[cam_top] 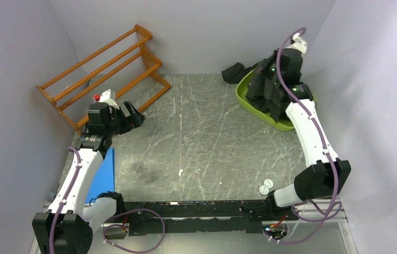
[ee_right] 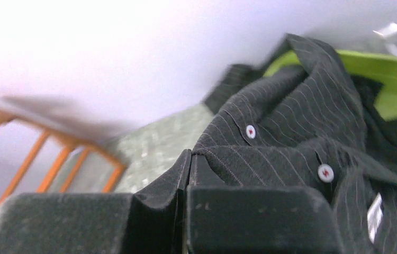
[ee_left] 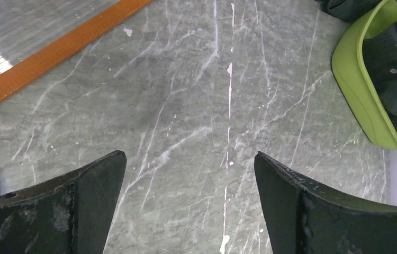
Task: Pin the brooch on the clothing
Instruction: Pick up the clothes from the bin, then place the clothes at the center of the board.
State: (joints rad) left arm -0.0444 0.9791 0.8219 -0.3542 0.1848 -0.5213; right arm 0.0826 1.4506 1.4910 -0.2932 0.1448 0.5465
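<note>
Black pinstriped clothing (cam_top: 267,90) is hanging at two o'clock over the green basin (cam_top: 246,100), the right gripper (ee_right: 188,164) pinching a thin fold that may be slipping free. The left gripper (ee_left: 190,156) is idling wide over the desk (cam_top: 196,137).

Soft, even light fills the top view; shadows are faint and the table (cam_top: 196,132) looks sharp. The left wrist view has a white glare streak at its upper left. The right wrist view is motion-blurred: rack (ee_right: 48,159) smeared, wall (ee_right: 106,53) washed out, shirt (ee_right: 291,121) slightly soft.
</note>
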